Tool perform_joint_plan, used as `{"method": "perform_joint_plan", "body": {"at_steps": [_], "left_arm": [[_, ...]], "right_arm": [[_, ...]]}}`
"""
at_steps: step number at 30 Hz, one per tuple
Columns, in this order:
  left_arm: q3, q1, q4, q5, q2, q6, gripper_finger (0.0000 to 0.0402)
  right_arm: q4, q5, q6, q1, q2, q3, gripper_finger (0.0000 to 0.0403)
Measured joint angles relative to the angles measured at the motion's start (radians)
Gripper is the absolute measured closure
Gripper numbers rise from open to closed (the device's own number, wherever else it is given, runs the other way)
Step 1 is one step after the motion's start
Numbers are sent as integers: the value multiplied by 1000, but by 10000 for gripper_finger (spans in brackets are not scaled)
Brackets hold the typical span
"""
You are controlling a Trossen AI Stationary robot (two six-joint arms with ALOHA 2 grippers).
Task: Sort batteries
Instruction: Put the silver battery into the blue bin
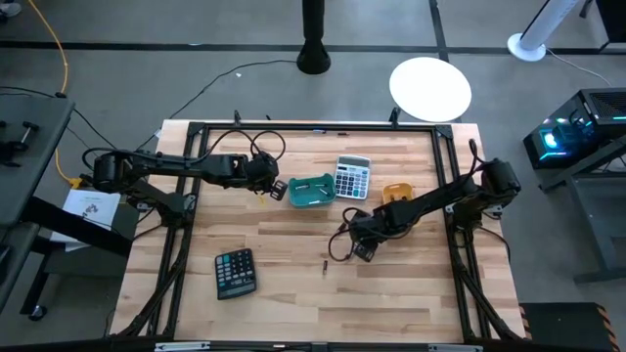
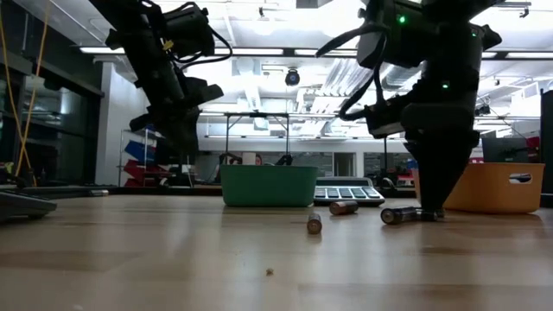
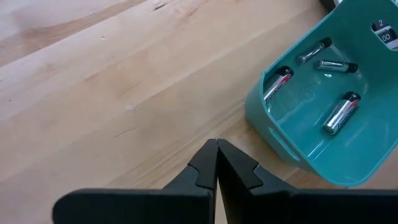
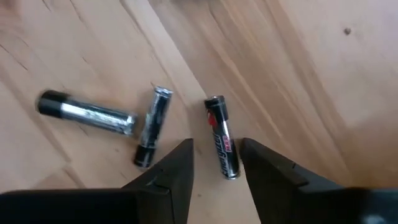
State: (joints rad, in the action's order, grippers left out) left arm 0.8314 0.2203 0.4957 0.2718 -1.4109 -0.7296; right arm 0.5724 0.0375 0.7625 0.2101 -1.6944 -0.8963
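Observation:
My right gripper [image 4: 216, 144] is open and low over the table near its middle [image 1: 360, 249]. Its fingers stand on either side of a dark, red-labelled battery [image 4: 222, 140] that lies flat on the wood, with a gap on both sides. Two silvery batteries [image 4: 87, 115] [image 4: 152, 124] lie just to the left of it. One more battery [image 1: 325, 264] lies alone nearer the table's near edge. My left gripper [image 3: 216, 163] is shut and hovers beside the teal tray [image 3: 273, 134], which holds several batteries [image 3: 341, 113].
A grey calculator [image 1: 352, 177] sits right of the teal tray [image 1: 311, 191], and the yellow tray [image 1: 396, 194] sits behind my right arm. A dark calculator [image 1: 235, 272] lies toward the near left. In the low view, loose batteries [image 2: 314, 224] [image 2: 343, 207] [image 2: 399, 214] lie before the trays.

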Motion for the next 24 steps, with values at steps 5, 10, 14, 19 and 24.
{"method": "perform_joint_plan", "body": {"at_steps": [5, 10, 14, 19, 24], "left_arm": [[0, 0, -3, 0, 0, 0, 401], [0, 0, -7, 0, 3, 1, 401], [0, 0, -3, 2, 3, 21, 401], [0, 9, -3, 8, 3, 28, 401], [0, 9, 1, 5, 3, 34, 401]], "right_arm": [[15, 3, -91, -20, -59, -6, 344], [49, 20, -162, -52, -14, -45, 386], [19, 131, -295, -130, 53, -159, 396], [-160, 66, -431, -262, 22, -233, 394], [-377, -33, -426, -357, -3, -243, 376]]}}
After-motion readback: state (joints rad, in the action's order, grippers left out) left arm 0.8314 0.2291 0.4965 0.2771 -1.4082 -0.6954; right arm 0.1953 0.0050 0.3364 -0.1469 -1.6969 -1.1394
